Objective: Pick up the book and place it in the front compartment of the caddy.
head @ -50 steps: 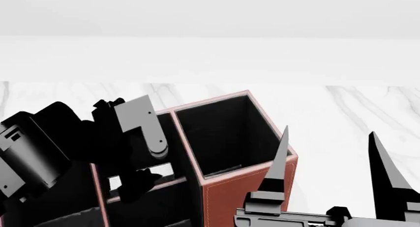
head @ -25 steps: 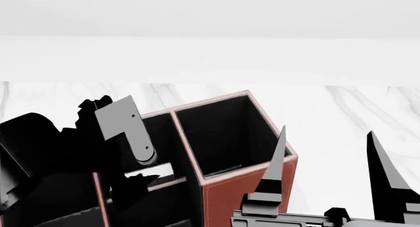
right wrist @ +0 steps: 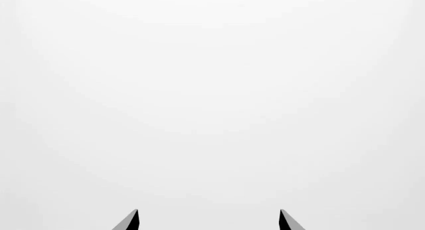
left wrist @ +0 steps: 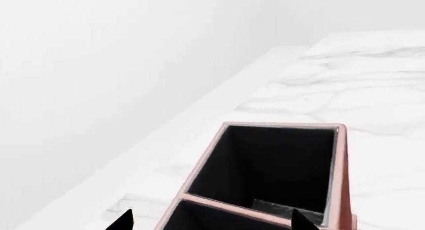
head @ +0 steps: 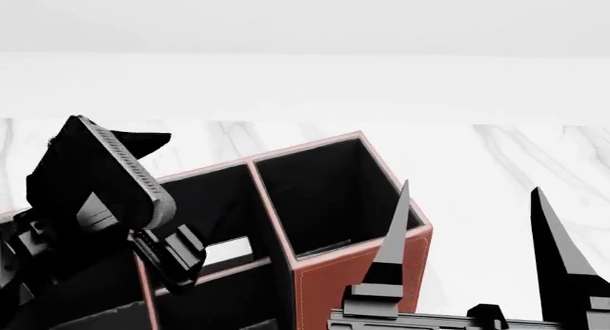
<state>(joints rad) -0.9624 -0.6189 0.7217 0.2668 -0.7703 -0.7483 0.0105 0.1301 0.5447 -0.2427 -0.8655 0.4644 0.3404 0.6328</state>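
Black left arm point(head: 86, 201) is filling the left edge of the head view, hanging over the left side of the caddy point(head: 358, 280). Left gripper point(left wrist: 211, 221) is standing wide open: in the left wrist view two dark fingertips point(left wrist: 123, 221) are showing well apart, nothing between them. That camera is looking down into a deep black-lined cell point(left wrist: 272, 165) of the caddy, white marble table point(left wrist: 371, 80) beyond it.

Book point(head: 224, 251): only a pale strip is showing, likely its white page edges, inside the caddy's left half, just beside the low cross divider point(head: 238, 267). The left arm is hiding the rest of it. Front compartment point(head: 224, 298) is sitting on the near side of that divider, mostly in shadow. Can't tell whether the strip is lying in that compartment or in the cell behind it.

Moving right: the caddy's big right-hand cell point(head: 329, 194) is showing only its black lining. Reddish-brown outer wall with pale trim is facing the camera.

Right gripper point(head: 470, 191) is sitting low at the right of the head view, fingers pointing up and spread apart, holding nothing. It is standing in front of the caddy's right corner. Right wrist view is showing only the two fingertips point(right wrist: 131, 219) against blank white.
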